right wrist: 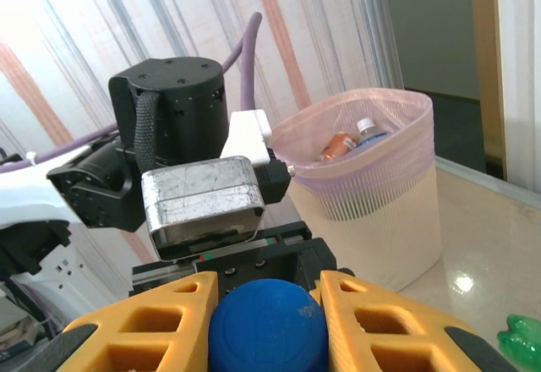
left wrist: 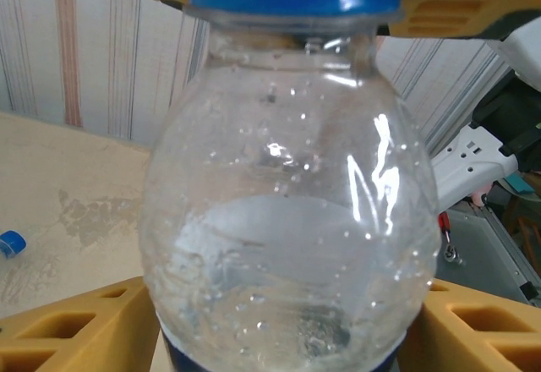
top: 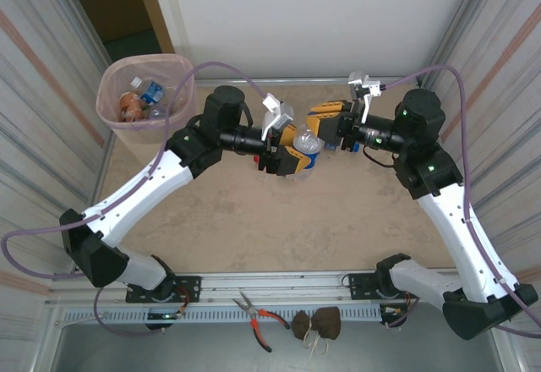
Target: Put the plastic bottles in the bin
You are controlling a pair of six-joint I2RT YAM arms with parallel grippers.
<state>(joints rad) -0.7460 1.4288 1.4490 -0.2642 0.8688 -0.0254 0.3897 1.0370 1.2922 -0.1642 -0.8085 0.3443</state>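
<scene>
A clear plastic bottle (top: pixel 306 146) with a blue cap hangs above the middle of the table, between both grippers. My left gripper (top: pixel 296 150) has its yellow fingers pressed against the two sides of the bottle's body (left wrist: pixel 287 220), low down near its dark label. My right gripper (top: pixel 319 128) is shut on the blue cap (right wrist: pixel 266 325), and its fingers (left wrist: pixel 456 0) show at the top of the left wrist view. The pale pink bin (top: pixel 110 118) stands at the far left corner with several bottles (top: pixel 139 101) inside.
A green bottle (right wrist: pixel 524 338) lies on the table at the right edge of the right wrist view. Something small and blue (left wrist: pixel 10 243) lies on the tabletop. Pliers (top: pixel 258 313) and two brown lumps (top: pixel 317 321) rest on the near ledge. Striped walls close both sides.
</scene>
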